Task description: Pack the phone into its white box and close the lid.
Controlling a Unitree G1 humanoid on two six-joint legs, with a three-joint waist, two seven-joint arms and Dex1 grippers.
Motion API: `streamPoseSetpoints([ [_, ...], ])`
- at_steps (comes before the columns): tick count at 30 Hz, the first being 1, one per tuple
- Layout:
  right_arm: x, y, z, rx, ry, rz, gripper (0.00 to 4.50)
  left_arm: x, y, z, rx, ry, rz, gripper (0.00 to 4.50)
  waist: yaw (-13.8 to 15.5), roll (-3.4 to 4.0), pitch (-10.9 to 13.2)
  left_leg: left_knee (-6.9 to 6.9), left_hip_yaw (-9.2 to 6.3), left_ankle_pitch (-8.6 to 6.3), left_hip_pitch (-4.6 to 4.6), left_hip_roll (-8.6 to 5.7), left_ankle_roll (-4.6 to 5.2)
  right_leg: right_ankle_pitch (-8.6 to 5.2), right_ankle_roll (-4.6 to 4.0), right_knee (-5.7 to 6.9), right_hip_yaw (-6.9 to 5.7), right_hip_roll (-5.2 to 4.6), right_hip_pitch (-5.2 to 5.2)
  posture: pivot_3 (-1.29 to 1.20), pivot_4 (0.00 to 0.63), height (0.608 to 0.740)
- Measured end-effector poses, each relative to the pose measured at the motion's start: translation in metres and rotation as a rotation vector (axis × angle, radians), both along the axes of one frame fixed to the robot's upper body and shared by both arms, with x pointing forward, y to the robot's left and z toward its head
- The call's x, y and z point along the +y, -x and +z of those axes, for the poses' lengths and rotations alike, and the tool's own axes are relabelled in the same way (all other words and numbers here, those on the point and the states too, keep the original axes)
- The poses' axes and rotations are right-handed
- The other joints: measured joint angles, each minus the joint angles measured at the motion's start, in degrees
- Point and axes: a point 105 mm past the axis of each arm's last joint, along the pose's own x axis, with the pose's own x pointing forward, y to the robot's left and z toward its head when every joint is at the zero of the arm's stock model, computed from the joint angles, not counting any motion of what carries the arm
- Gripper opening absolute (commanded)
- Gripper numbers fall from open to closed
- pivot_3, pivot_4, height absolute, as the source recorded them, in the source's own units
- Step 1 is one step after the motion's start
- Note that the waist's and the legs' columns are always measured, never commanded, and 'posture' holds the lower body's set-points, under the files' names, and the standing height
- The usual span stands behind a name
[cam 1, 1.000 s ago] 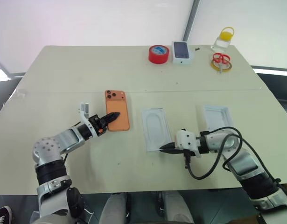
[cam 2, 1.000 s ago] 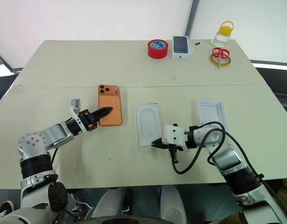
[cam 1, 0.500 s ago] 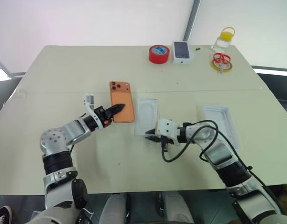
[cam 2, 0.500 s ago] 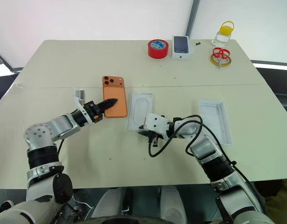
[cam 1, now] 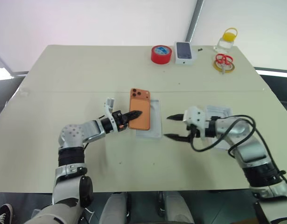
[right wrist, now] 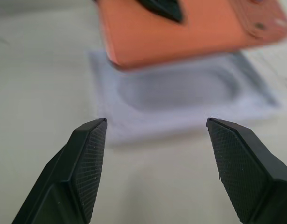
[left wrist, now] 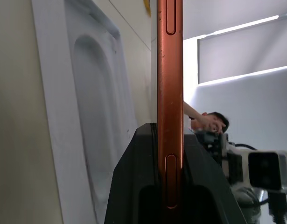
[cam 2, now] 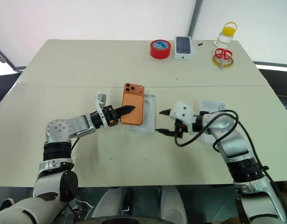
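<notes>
Head views: left gripper (cam 1: 134, 114) pinching the slim orange smartphone (cam 1: 140, 115) by its long edge, carrying it flat, half overhanging the shallow white recessed box tray just past the fingertips. Right gripper (cam 1: 172, 127) hanging spread wide, holding nothing, shallow white cardboard tray (cam 1: 217, 112) right behind its wrist.

Left wrist view: clamping the phone's rim (left wrist: 170, 93) edge-on; probably stiff, slick, scratchable.

Right wrist view: gaping over bare tabletop (right wrist: 36, 70), plenty of room around, table edges well off.
</notes>
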Motion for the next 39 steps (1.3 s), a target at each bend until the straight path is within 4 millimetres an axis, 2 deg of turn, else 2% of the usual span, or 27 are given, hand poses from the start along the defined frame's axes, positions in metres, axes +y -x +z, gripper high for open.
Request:
streamPoseSetpoints([
  [2, -0.004, -0.002, 0.000, -0.012, 0.004, -0.012, 3.60, -0.005, 0.001, -0.003, 0.024, 0.024, -0.015, 0.97, -0.13, 0.00, 0.00, -0.02, 0.01, -0.01, 0.00, 0.03, 0.01, 0.02, 0.03, 0.00, 0.00, 0.02, -0.02, 0.00, 0.150, 0.740],
  [4, -0.003, -0.002, 0.001, -0.034, 0.012, -0.002, 3.60, -0.014, 0.007, -0.005, 0.045, 0.036, -0.058, 1.59, -0.15, 0.01, 0.00, -0.03, 0.00, -0.01, -0.02, 0.04, 0.02, 0.02, 0.05, 0.01, -0.01, 0.02, -0.04, 0.00, 0.150, 0.740],
  [7, -0.002, -0.002, -0.001, -0.058, 0.029, -0.003, 3.60, -0.019, 0.012, -0.007, 0.055, 0.034, -0.083, 3.21, -0.10, 0.01, 0.00, -0.02, 0.00, -0.01, -0.02, 0.05, 0.02, 0.02, 0.05, 0.01, 0.00, 0.01, -0.03, 0.00, 0.150, 0.740],
  [8, -0.003, -0.003, -0.002, -0.061, 0.028, -0.009, 3.60, -0.019, 0.014, -0.004, 0.043, 0.037, -0.085, 3.62, -0.06, 0.00, 0.00, -0.01, 0.00, -0.01, -0.02, 0.05, 0.02, 0.03, 0.05, 0.01, 0.00, 0.00, -0.03, 0.00, 0.150, 0.740],
  [15, -0.012, -0.008, -0.010, -0.059, 0.040, -0.044, 3.60, -0.012, 0.013, 0.004, -0.026, -0.052, -0.070, 3.62, 0.14, 0.01, 0.00, 0.02, -0.02, 0.04, 0.03, 0.05, -0.05, 0.02, -0.01, 0.05, 0.01, 0.01, 0.01, 0.00, 0.150, 0.740],
  [22, -0.011, -0.011, -0.007, -0.069, 0.036, -0.043, 3.60, 0.008, 0.010, 0.008, -0.076, -0.159, -0.038, 3.62, 0.09, 0.01, 0.00, 0.02, -0.02, 0.03, 0.02, 0.06, -0.05, 0.02, 0.00, 0.05, 0.01, 0.01, 0.00, 0.00, 0.150, 0.740],
  [27, -0.009, -0.013, -0.009, -0.073, 0.040, -0.035, 3.60, 0.016, 0.015, 0.016, -0.171, -0.235, -0.052, 3.62, 0.13, 0.01, 0.00, 0.02, -0.01, 0.04, 0.03, 0.05, -0.06, 0.02, -0.01, 0.04, 0.04, 0.01, 0.00, 0.00, 0.150, 0.740],
  [30, -0.014, -0.017, -0.011, -0.066, 0.036, -0.067, 2.72, 0.038, 0.017, -0.006, -0.245, -0.457, -0.041, 2.77, -0.37, 0.06, -0.02, -0.06, 0.09, 0.04, 0.16, 0.06, -0.07, -0.09, -0.20, 0.06, 0.11, 0.01, 0.02, 0.00, 0.150, 0.740],
  [32, -0.022, -0.024, -0.014, -0.066, 0.054, -0.118, 1.76, 0.050, 0.003, -0.016, -0.311, -0.557, 0.036, 1.85, -0.17, 0.06, -0.01, -0.04, 0.08, 0.05, 0.14, 0.08, -0.09, -0.07, -0.28, 0.05, 0.10, 0.01, 0.01, 0.00, 0.150, 0.740],
  [35, -0.029, -0.036, -0.013, -0.112, 0.108, -0.172, 0.23, 0.059, -0.019, -0.016, -0.481, -0.703, 0.126, 0.28, 0.34, 0.06, -0.01, -0.02, 0.07, 0.05, 0.08, 0.07, -0.09, -0.05, -0.32, -0.02, 0.09, -0.01, 0.01, 0.00, 0.150, 0.740],
  [36, -0.029, -0.039, -0.014, -0.127, 0.126, -0.185, 0.04, 0.060, -0.024, -0.015, -0.547, -0.754, 0.136, 0.08, 0.37, 0.06, -0.01, -0.03, 0.07, 0.04, 0.06, 0.07, -0.07, -0.05, -0.32, -0.06, 0.09, -0.02, 0.01, 0.00, 0.150, 0.740],
  [39, -0.021, -0.044, -0.029, -0.139, 0.167, -0.190, 0.04, 0.040, -0.029, -0.025, -0.670, -0.832, 0.082, 0.08, 0.29, 0.07, -0.03, -0.03, 0.13, 0.00, 0.02, 0.04, 0.00, -0.03, -0.28, -0.10, 0.10, -0.06, 0.01, 0.00, 0.150, 0.740],
])
